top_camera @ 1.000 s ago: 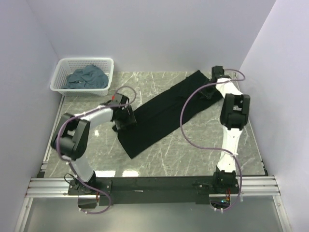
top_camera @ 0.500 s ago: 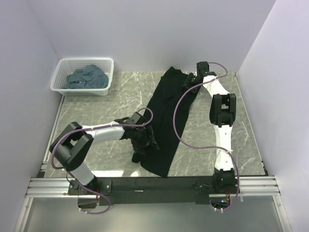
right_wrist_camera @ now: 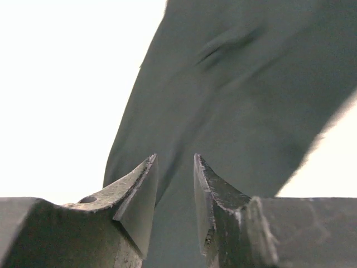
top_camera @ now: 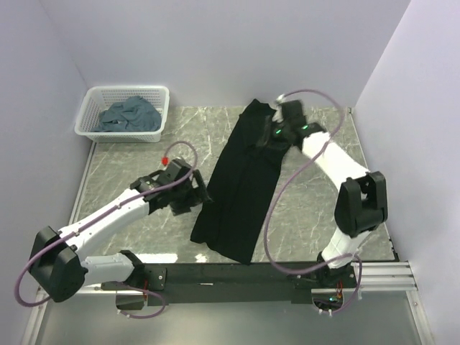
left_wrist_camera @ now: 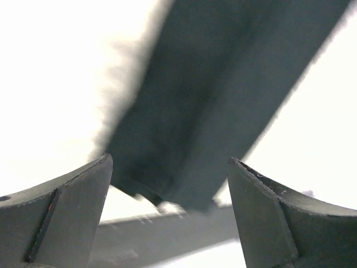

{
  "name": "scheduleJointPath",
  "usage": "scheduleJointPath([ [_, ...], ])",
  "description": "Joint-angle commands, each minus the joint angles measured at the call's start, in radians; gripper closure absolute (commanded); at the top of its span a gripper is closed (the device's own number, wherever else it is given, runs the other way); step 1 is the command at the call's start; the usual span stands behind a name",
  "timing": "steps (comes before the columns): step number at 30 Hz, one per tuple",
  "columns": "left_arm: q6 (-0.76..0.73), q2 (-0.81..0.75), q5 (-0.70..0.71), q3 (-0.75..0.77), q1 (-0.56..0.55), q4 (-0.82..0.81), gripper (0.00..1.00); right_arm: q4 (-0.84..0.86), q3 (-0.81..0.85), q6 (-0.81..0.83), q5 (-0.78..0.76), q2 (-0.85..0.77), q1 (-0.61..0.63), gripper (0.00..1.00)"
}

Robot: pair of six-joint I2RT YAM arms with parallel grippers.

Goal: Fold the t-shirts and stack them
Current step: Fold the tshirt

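At back left, the basket (top_camera: 128, 89) is holding a blue-grey shirt (top_camera: 129, 115); the left gripper (left_wrist_camera: 167, 162) is gaping empty beside the black shirt (top_camera: 241, 183); the right gripper (right_wrist_camera: 174, 159) is sitting barely parted over blurred cloth.

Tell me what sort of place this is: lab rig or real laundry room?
Likely a lab test cell: plain walls box in a marble-pattern table, left arm and right arm bolted to an aluminium rail, and a black t-shirt and laundry basket serve as props.

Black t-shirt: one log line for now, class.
black t-shirt: long folded strip | left gripper: open, beside it | right gripper: at far end
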State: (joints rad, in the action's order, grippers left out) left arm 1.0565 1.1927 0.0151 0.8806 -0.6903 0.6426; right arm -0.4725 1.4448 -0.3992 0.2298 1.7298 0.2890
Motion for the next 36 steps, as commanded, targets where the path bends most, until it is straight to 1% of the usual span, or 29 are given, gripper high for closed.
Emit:
scheduleJointPath([
  [1,-0.128,-0.007,0.169,0.006,0.095,0.071,0.11,0.012,-0.106,0.040,-0.034,-0.004,0.154,0.61],
  [2,-0.153,-0.002,0.175,0.009,0.151,0.065,0.11,0.011,-0.122,0.042,-0.033,0.002,0.192,0.62],
  [3,-0.200,0.002,0.192,0.020,0.176,0.055,0.11,0.002,-0.121,0.043,-0.033,0.007,0.260,0.62],
  [5,-0.249,0.011,0.204,0.037,0.250,0.040,0.11,-0.017,-0.109,0.049,-0.047,0.037,0.335,0.62],
  [7,-0.311,0.019,0.230,0.067,0.290,0.034,0.11,-0.034,-0.095,0.056,-0.056,0.063,0.406,0.60],
  [8,-0.329,0.030,0.255,0.078,0.326,0.023,0.11,-0.040,-0.075,0.057,-0.061,0.097,0.456,0.58],
  [10,-0.369,0.042,0.293,0.104,0.356,0.011,0.10,-0.069,-0.040,0.057,-0.096,0.135,0.504,0.56],
  [11,-0.381,0.057,0.321,0.110,0.383,-0.007,0.10,-0.084,-0.025,0.065,-0.110,0.180,0.541,0.55],
  [14,-0.411,0.080,0.358,0.103,0.417,-0.046,0.10,-0.139,0.032,0.108,-0.138,0.258,0.590,0.54],
  [15,-0.415,0.082,0.365,0.080,0.425,-0.078,0.10,-0.152,0.043,0.121,-0.141,0.276,0.625,0.53],
  [17,-0.418,0.091,0.349,0.055,0.451,-0.095,0.10,-0.179,0.069,0.160,-0.147,0.313,0.663,0.52],
  [18,-0.420,0.091,0.320,0.054,0.459,-0.096,0.09,-0.195,0.080,0.175,-0.149,0.326,0.702,0.52],
  [22,-0.429,0.082,0.330,0.041,0.465,-0.103,0.09,-0.320,0.101,0.235,-0.144,0.375,0.777,0.52],
  [25,-0.434,0.067,0.322,0.034,0.468,-0.110,0.09,-0.376,0.051,0.266,-0.100,0.358,0.828,0.52],
  [27,-0.434,0.070,0.313,0.035,0.469,-0.112,0.09,-0.393,0.013,0.281,-0.064,0.314,0.843,0.52],
  [30,-0.438,0.076,0.296,0.037,0.476,-0.113,0.09,-0.425,-0.053,0.299,-0.052,0.245,0.857,0.52],
  [32,-0.440,0.079,0.283,0.037,0.479,-0.116,0.09,-0.434,-0.072,0.309,-0.081,0.183,0.851,0.52],
  [34,-0.444,0.079,0.273,0.037,0.480,-0.120,0.09,-0.448,-0.034,0.319,-0.105,0.122,0.831,0.51],
  [36,-0.446,0.082,0.270,0.035,0.482,-0.121,0.09,-0.446,0.008,0.315,-0.141,0.090,0.770,0.50],
])
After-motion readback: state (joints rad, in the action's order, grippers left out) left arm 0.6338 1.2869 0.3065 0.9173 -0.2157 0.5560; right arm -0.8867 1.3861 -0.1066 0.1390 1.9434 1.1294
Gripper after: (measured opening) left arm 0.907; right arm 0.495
